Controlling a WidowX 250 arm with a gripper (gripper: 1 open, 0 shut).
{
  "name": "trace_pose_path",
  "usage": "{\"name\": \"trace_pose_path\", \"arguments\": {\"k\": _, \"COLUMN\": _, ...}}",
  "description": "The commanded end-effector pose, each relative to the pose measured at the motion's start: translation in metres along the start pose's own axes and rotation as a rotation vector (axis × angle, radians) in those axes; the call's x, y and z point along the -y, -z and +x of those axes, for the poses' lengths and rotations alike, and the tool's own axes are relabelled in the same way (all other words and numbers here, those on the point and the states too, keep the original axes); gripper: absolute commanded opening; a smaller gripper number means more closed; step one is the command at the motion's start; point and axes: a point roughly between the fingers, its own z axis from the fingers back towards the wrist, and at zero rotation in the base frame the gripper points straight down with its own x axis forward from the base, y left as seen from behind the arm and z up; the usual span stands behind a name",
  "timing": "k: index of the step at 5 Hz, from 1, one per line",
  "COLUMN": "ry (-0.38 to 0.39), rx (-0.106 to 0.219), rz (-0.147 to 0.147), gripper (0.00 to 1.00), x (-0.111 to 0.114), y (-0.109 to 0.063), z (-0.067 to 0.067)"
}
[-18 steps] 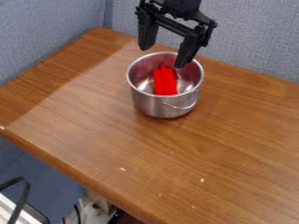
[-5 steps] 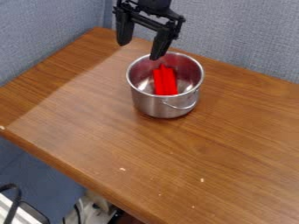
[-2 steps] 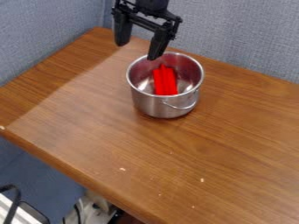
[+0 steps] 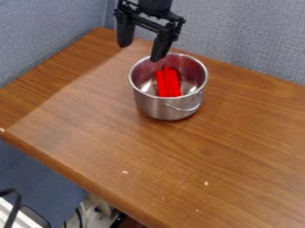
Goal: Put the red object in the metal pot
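Observation:
The metal pot (image 4: 152, 103) stands on the wooden table toward the back, its small handle facing the front. Inside it lies the red object (image 4: 169, 82), a glossy elongated block resting against the pot's floor. My gripper (image 4: 145, 45) hangs above the pot's back left rim, open, with its two black fingers spread apart and nothing between them. One fingertip (image 4: 161, 51) overlaps the pot's rim in this view.
The brown wooden table (image 4: 107, 142) runs to an edge at the front left, with the floor and some cables below. A blue-grey wall (image 4: 251, 36) stands close behind the pot and the gripper.
Since the oldest frame my gripper has shifted left and slightly back, away from over the pot's middle. In the last second nothing visibly moved.

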Motion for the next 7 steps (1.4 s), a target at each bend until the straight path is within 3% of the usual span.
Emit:
{"name": "trace_pose_path", "arguments": {"k": 1, "ry": -0.021, "rx": 0.047, "rz": 0.0, "gripper": 1.0, "x": -0.0095, "y": -0.0142, "z": 0.0013}}
{"name": "trace_pose_path", "arguments": {"k": 6, "ry": 0.008, "rx": 0.053, "rz": -0.043, "gripper": 1.0, "x": -0.0129, "y": -0.0212, "z": -0.0015}}
{"name": "trace_pose_path", "arguments": {"k": 7, "ry": 0.012, "rx": 0.045, "rz": -0.052, "gripper": 1.0, "x": -0.0187, "y": -0.0167, "z": 0.0034}}
